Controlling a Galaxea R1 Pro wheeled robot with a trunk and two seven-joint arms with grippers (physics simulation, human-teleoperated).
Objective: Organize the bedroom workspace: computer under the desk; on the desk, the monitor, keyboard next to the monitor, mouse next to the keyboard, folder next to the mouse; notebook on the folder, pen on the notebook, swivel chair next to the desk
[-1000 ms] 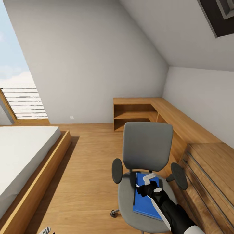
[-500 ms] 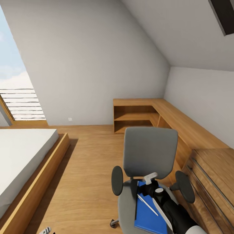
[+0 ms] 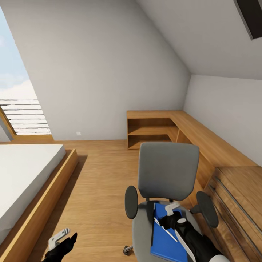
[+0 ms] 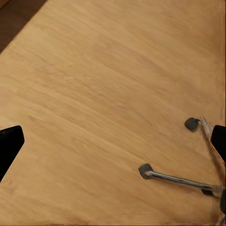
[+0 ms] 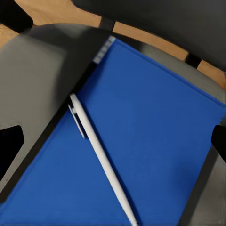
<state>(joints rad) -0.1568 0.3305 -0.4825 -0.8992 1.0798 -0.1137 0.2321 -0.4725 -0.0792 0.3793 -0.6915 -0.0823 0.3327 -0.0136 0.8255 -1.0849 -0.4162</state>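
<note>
Left gripper risen into head view, open, empty | right gripper open above pen on blue folder, swivel chair seat

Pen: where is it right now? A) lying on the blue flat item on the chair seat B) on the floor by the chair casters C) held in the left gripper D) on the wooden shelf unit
A: the pen lies diagonally across the blue flat item, which rests on the swivel chair seat, with the right gripper above it.
</note>
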